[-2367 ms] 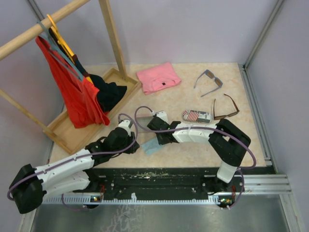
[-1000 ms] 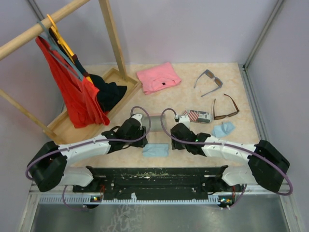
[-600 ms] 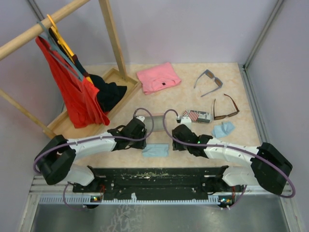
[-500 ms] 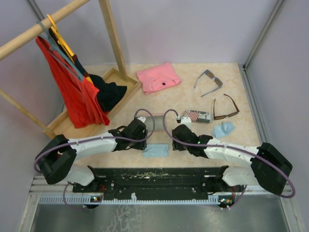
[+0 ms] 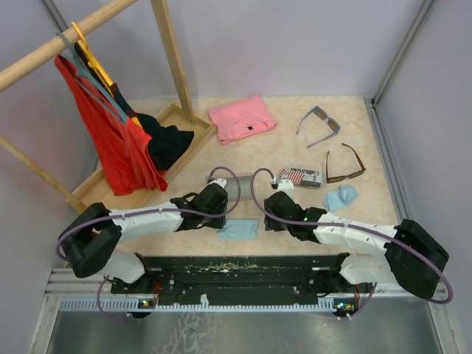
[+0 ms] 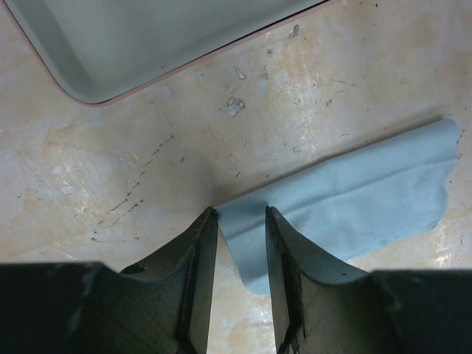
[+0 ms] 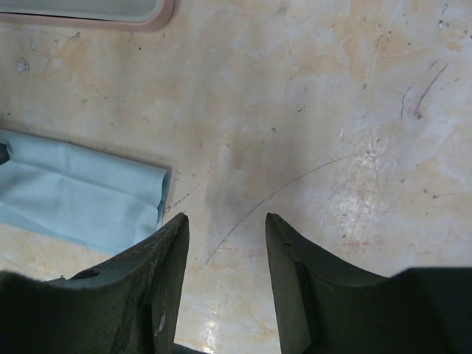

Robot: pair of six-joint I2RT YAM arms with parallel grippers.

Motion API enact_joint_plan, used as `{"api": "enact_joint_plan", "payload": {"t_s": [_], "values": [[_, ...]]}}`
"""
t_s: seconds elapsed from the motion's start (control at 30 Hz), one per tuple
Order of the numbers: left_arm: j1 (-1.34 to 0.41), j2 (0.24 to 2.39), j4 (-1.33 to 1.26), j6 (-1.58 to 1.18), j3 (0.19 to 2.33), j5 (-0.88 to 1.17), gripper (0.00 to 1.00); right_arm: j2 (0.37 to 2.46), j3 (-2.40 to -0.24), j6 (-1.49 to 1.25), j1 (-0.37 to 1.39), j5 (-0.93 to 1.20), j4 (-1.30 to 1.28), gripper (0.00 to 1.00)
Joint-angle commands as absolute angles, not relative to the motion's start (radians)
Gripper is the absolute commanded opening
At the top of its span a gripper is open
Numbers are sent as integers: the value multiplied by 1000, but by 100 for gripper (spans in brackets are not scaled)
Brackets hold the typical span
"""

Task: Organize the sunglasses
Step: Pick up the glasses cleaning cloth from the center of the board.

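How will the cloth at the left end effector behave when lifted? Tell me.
The cloth is probably floppy: it lies thin and flat, so it should drape from a pinched corner. Likely light; a push may slide or wrinkle it on the smooth table.

The overhead view looks down from behind both arms (image 5: pixel 147 219) across the whole table (image 5: pixel 280 147). Each wrist view sits close above it, facing down. All three share the blue cloth (image 6: pixel 354 199), reaching into the left gripper (image 6: pixel 240 214) and lying left of the right gripper (image 7: pixel 225 221).
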State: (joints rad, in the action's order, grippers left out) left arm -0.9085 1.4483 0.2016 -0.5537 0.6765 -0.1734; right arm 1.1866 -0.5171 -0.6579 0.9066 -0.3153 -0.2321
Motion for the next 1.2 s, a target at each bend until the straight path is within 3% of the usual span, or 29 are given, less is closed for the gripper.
{"api": "enact_joint_plan", "payload": {"t_s": [0.0, 0.23, 0.73, 1.0, 1.17], "values": [[-937, 1497, 255, -573, 682, -183, 38, 1154, -507, -667, 898, -332, -207, 46], [-990, 1512, 296, -615, 676, -244, 36, 1154, -501, -667, 896, -331, -202, 46], [-997, 1498, 245, -645, 615, -287, 1, 1104, -390, -682, 896, -235, 8, 46], [-997, 1463, 226, -665, 564, -263, 0, 1122, -320, -770, 896, -219, 217, 49], [-999, 1452, 223, -670, 556, -256, 0, 1210, -377, -804, 896, -197, 189, 50]]}}
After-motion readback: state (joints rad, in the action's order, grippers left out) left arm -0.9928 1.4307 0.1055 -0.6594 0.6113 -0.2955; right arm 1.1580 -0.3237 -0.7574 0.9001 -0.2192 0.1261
